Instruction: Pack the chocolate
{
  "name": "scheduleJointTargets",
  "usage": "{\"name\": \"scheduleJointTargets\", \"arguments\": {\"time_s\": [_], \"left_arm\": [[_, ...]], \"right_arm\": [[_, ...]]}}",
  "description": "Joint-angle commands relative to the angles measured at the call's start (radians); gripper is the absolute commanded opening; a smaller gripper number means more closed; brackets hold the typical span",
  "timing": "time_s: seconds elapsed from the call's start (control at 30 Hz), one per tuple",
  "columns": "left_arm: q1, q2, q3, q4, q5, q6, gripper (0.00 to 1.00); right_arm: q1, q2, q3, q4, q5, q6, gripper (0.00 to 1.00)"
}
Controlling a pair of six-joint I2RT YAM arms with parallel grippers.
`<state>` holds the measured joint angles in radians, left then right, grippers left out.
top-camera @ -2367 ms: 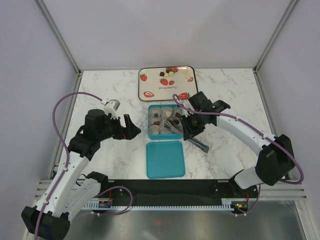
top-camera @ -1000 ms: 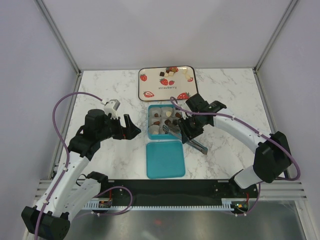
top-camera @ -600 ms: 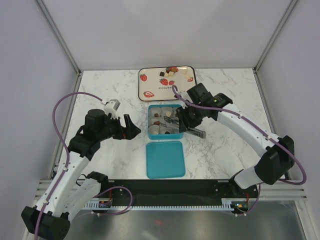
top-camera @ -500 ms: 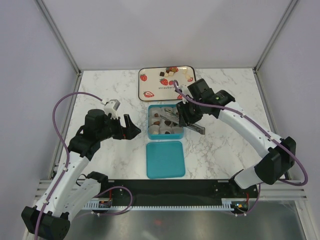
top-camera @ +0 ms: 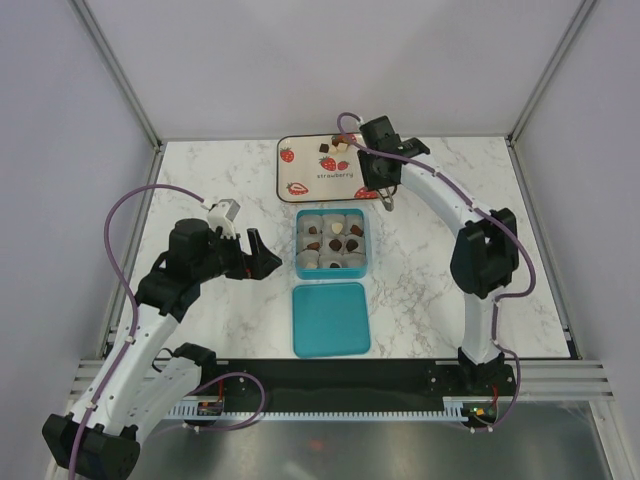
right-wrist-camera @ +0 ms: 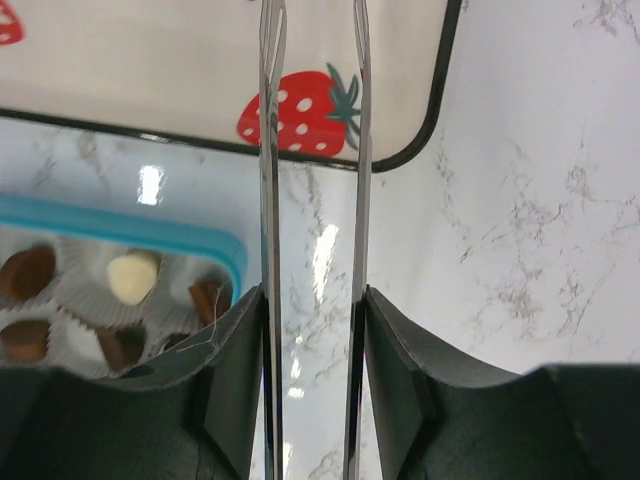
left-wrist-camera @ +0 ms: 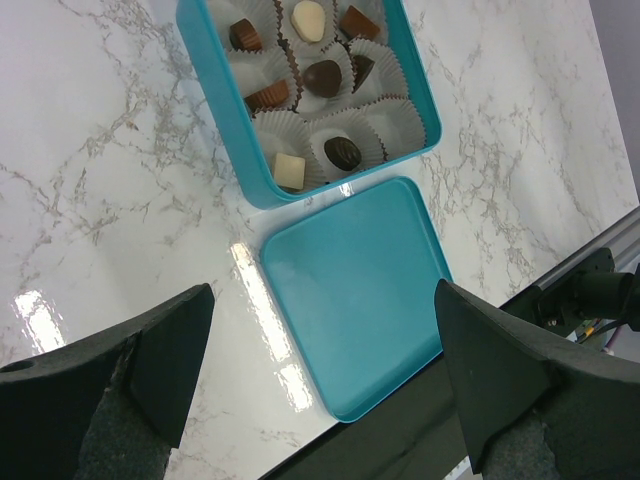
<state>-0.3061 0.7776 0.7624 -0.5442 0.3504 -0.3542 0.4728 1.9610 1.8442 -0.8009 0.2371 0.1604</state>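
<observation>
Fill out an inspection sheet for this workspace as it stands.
Surface: glossy white marble table.
Job's things: chocolate sits in liner cups inside the open teal box; loose pieces on the strawberry tray; teal lid lies flat before the box.
Clutter: nothing seen.
Grippers: left gripper open, empty; right gripper fingers shut on metal tongs reaching over the tray's corner.
Cables: a purple cable loops along each arm.
Surroundings: pale walls, metal frame posts.

The only legible text is the word "Strawberry", printed in the middle of the white tray.
</observation>
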Motion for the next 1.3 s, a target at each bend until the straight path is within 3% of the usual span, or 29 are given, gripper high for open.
{"name": "scheduleJointTargets", "arguments": {"time_s": [0.0,0.13,0.4,0.7,1.27], "left_arm": [[-0.007,-0.006,-0.003,0.012,0.021,0.024,1.0],[-0.007,-0.008,-0.003,0.01,0.021,0.024,1.0],[-0.007,-0.008,-0.003,0.01,0.021,0.026,1.0],[-0.007,-0.006,-0.003,0.012,0.016,0.026,1.0],[-0.008,0.002,-0.003,0.01,0.012,0.026,1.0]], "right_arm": [[-0.039,0.056,0.121,0.068,0.073,0.033,0.5],[-0.089,0.168,0.223,0.068,-0.01,-0.002,0.51],[-0.123,0.254,0.317,0.081,-0.012,-0.102,0.52],[-0.163,0.309,0.331,0.109,-0.133,-0.111,0.52],[-0.183,0.392,0.346,0.112,-0.131,-0.179,0.52]]}}
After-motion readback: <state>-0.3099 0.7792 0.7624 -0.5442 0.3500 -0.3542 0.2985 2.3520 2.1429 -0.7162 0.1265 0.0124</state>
